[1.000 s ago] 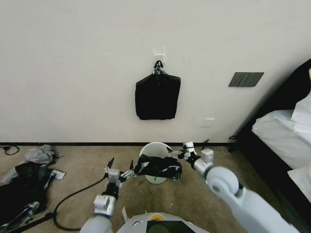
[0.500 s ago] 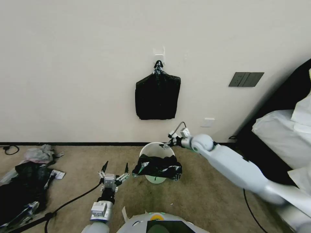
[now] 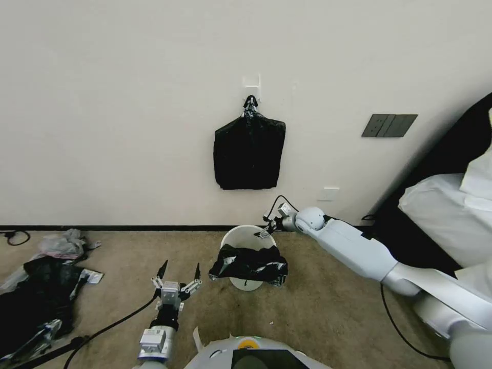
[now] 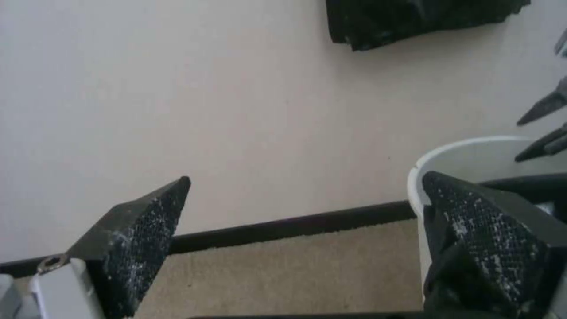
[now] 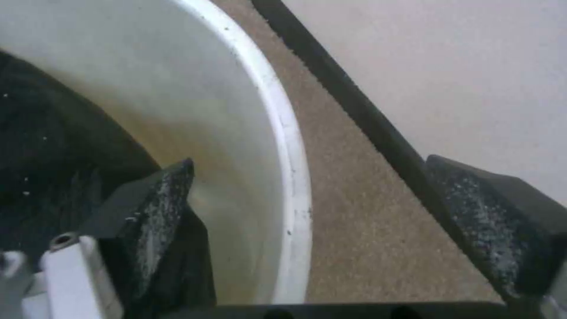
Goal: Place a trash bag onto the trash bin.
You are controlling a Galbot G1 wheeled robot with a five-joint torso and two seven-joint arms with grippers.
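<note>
We see the trash bin (image 3: 245, 240), round cream-white, upright on carpet at our 12 o'clock near the wall. The trash bag (image 3: 249, 264), black, glossy, wrinkled, drapes over its 6 o'clock rim, bunched.

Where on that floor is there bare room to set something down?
Bare carpet lies between the left gripper and the trash bin, and right of the bin toward the bed. It is crowded on the left, where a black plastic heap and a cable lie. The trash bag drapes the bin's near rim; the right gripper hangs at its far rim.
</note>
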